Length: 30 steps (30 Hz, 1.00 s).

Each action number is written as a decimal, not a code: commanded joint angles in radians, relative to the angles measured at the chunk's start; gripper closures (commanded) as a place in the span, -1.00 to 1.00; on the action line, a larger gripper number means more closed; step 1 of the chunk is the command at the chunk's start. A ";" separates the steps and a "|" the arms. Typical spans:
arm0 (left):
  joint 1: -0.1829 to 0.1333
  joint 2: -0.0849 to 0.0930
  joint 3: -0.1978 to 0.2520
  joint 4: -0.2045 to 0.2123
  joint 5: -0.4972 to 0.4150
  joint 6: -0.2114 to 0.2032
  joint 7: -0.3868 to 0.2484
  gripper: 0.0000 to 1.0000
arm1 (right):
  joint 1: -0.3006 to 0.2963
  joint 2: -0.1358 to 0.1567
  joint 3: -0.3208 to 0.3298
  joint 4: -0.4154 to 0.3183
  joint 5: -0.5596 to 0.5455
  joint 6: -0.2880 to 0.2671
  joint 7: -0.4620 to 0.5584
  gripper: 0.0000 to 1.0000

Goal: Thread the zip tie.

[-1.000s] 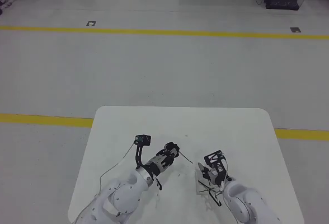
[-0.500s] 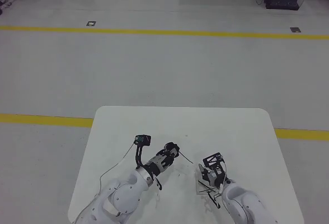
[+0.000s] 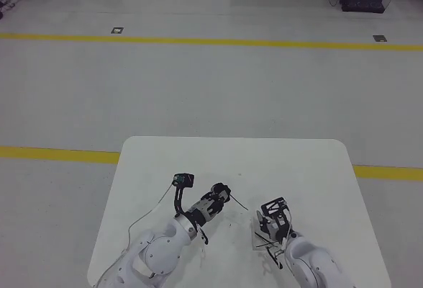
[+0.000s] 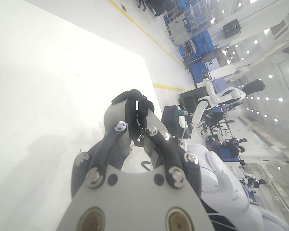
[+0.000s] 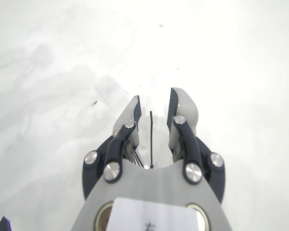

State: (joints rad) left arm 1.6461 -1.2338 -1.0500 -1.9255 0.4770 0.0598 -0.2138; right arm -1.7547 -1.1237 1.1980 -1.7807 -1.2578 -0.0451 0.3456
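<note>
Toward the near edge of the white tabletop (image 3: 233,155), a little right of its middle: right gripper (image 5: 154,95), pointed down at the surface, fingers spread wide apart and holding nothing. Between those fingers, flat on the tabletop and touching neither pad: loose zip tie (image 5: 151,138), thin, black and straight, square head toward the wrist, tail toward the fingertips. Just beside it, under one finger: thin dark strands (image 5: 137,157), too fine to identify.

Left of that, near the middle of the tabletop's near half: left gripper (image 4: 137,100), black pads pressed together. Pinched at its tips, as seen from above: held zip tie (image 3: 239,204), a fine black line slanting out toward the right gripper and stopping short of it, not touching. Cannot tell, from the wrist camera, the length of strip caught between the pads.

Well apart from both arms, beyond the far edge of the tabletop: pale floor crossed by yellow floor lines (image 3: 197,41).
</note>
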 commanded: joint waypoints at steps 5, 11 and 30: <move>0.000 0.000 0.000 0.000 0.000 0.000 0.000 1.00 | -0.017 0.000 0.001 -0.007 -0.017 -0.002 -0.015 0.60; 0.000 0.000 0.000 0.000 0.000 0.000 0.000 1.00 | -0.012 -0.002 -0.002 0.002 -0.020 0.001 -0.018 0.82; 0.000 0.000 0.000 0.000 0.000 0.000 0.000 1.00 | -0.061 -0.001 0.057 -0.043 0.013 0.018 -0.077 1.00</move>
State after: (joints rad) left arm 1.6461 -1.2338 -1.0500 -1.9255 0.4770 0.0598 -0.2138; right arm -1.8107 -1.1251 1.2473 -1.8183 -1.2514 -0.0252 0.2749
